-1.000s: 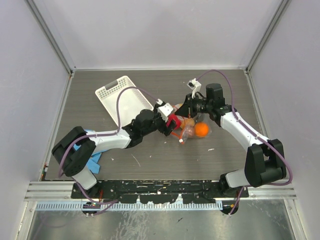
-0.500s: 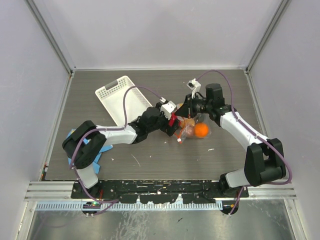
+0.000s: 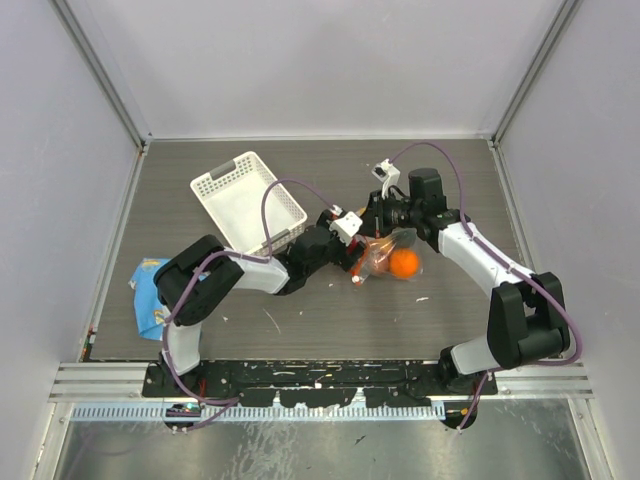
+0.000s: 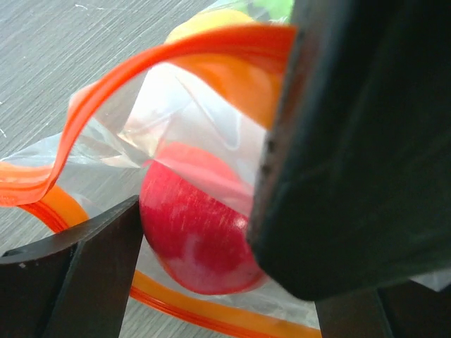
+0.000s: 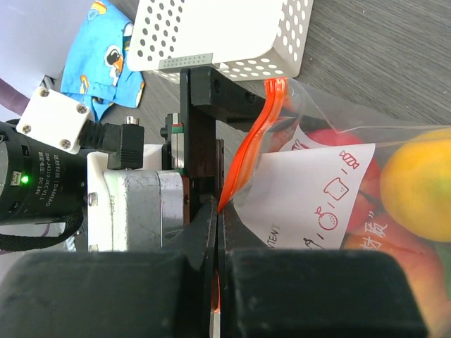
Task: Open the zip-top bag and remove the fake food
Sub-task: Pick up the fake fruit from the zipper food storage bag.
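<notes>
the zip-top bag [image 3: 388,250] was open, fake food [image 3: 403,263] not yet out; right tool [image 5: 218,211] pinched its zip strip [image 5: 246,151], left tool [image 4: 201,211] gaped wide at a red fruit [image 4: 194,243].

Here's the zip-top bag [image 3: 372,262], clear and crinkly, lying just right of centre on the table [image 3: 300,330], and its mouth is gaping! The red-orange zip strip [image 4: 141,70] has parted into two lips, one arching high, the other curving low. Inside sits the fake food [image 5: 416,186], bunched together, none of it out yet. A glossy red fruit [image 4: 194,246] sits right at the opening, a yellow fruit [image 4: 204,20] behind it, and a sliver of green fruit [image 4: 271,8] further back. From above, a bright orange fruit [image 3: 403,263] shows toward the bag's right end. A white label [image 5: 310,190] with small red drawings sits on the plastic.
</notes>
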You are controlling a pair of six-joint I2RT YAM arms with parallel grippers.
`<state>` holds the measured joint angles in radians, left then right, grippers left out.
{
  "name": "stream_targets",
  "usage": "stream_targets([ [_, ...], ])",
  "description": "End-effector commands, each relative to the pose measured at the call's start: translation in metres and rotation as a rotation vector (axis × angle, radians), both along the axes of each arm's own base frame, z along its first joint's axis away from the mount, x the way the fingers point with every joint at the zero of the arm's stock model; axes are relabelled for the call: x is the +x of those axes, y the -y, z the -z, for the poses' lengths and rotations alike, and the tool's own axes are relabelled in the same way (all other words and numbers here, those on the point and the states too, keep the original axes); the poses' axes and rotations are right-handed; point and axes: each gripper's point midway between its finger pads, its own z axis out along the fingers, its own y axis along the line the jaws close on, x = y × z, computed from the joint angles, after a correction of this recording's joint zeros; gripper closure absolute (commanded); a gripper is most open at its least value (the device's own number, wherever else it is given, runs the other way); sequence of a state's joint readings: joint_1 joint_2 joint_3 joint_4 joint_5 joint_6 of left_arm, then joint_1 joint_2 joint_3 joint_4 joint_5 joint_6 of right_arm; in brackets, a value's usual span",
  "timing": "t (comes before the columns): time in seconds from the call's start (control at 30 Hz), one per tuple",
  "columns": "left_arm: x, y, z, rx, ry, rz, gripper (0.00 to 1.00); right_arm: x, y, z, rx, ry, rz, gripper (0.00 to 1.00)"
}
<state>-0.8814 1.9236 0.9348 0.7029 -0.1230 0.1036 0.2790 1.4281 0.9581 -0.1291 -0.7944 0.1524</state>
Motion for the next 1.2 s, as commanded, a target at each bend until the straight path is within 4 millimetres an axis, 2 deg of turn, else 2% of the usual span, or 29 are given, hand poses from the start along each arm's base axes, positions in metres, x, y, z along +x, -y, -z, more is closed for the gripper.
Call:
stream_targets([
  [0.0, 0.016, 0.005, -0.019, -0.022, 0.089, -0.036, 0.17, 0.004, -0.011, -0.032, 0.056, 0.085, -0.049, 0.99],
  [0.07, 0.015, 0.005, -0.020, -0.030, 0.089, -0.030, 0.21, 0.004, -0.011, -0.031, 0.052, 0.087, -0.046, 0.99],
  [0.27, 0.005, 0.006, -0.033, -0.073, 0.093, 0.009, 0.63, 0.007, -0.009, -0.028, 0.032, 0.085, -0.038, 0.99],
  [0.37, -0.002, 0.006, -0.043, -0.102, 0.091, 0.031, 0.69, 0.008, -0.008, -0.028, 0.026, 0.092, -0.035, 0.99],
  [0.7, -0.030, -0.006, -0.080, -0.237, 0.039, 0.067, 0.82, 0.009, -0.006, -0.026, 0.007, 0.103, -0.037, 0.99],
  [1.17, -0.057, -0.034, -0.101, -0.374, -0.159, 0.060, 0.84, 0.002, -0.008, -0.027, -0.004, 0.140, -0.110, 0.99],
])
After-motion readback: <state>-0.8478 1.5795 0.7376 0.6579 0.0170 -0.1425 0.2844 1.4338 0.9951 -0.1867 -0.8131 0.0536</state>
